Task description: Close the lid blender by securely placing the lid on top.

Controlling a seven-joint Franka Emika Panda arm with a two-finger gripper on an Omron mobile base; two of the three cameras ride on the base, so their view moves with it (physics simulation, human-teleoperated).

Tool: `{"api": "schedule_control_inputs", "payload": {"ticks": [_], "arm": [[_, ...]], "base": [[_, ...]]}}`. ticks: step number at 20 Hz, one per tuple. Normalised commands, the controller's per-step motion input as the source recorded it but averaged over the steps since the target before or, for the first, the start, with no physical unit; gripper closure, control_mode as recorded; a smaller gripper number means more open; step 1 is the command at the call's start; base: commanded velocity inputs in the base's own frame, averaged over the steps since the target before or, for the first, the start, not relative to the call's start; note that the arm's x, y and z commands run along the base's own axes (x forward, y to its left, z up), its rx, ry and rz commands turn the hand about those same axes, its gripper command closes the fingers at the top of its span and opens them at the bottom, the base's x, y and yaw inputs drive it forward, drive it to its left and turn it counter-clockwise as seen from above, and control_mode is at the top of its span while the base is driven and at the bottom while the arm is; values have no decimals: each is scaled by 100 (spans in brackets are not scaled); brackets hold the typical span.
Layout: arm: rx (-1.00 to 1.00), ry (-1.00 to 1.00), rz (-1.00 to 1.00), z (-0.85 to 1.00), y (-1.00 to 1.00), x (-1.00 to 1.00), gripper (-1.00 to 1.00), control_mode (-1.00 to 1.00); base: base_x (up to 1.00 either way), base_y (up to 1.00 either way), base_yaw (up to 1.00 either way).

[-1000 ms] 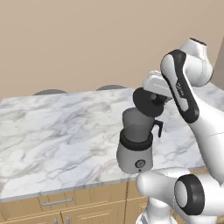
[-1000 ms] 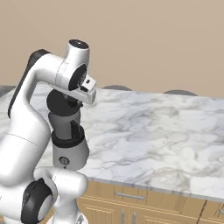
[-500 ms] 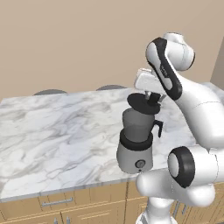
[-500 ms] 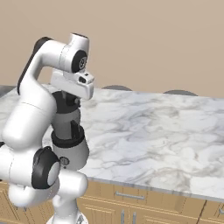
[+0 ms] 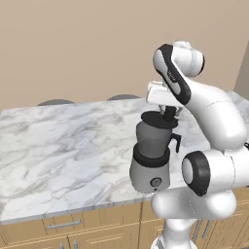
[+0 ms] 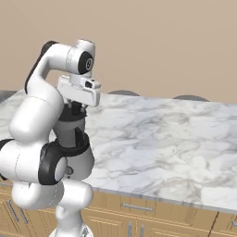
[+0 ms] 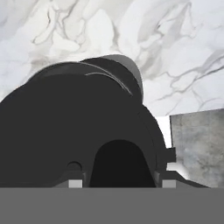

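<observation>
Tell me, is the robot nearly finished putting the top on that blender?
Nearly. The lid is held just above the blender jar's rim, off-centre, and the gripper is shut on its knob. What looks left is centring the lid, lowering it onto the jar and letting go.

Plain tan wall [image 5: 73,44] behind a white, grey-veined marble counter [image 5: 63,146]; light wooden cabinet drawers [image 6: 139,217] with metal handles [image 5: 63,224] sit below its front edge.

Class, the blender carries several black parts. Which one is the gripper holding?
The lid held just above the jar: the gripper is shut on its upright knob. The collar and side handle sit lower, untouched.
</observation>
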Motion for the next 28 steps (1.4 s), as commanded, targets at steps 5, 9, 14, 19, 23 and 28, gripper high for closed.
{"api": "schedule_control_inputs", "payload": {"ticks": [5, 9, 14, 19, 23, 28], "arm": [[-8, 0, 0, -16, 11, 0, 100, -100], [-6, 0, 0, -8, 21, 0, 100, -100], [-4, 0, 0, -5, 21, 0, 100, -100], [-2, 0, 0, -12, 1, 1, 100, -100], [0, 0, 0, -13, 0, 7, 100, -100], [0, -2, 0, -12, 0, 23, 100, -100]], "base": [[0, 0, 0], [0, 0, 0], [0, 0, 0], [0, 0, 0], [0, 0, 0], [0, 0, 0]]}}
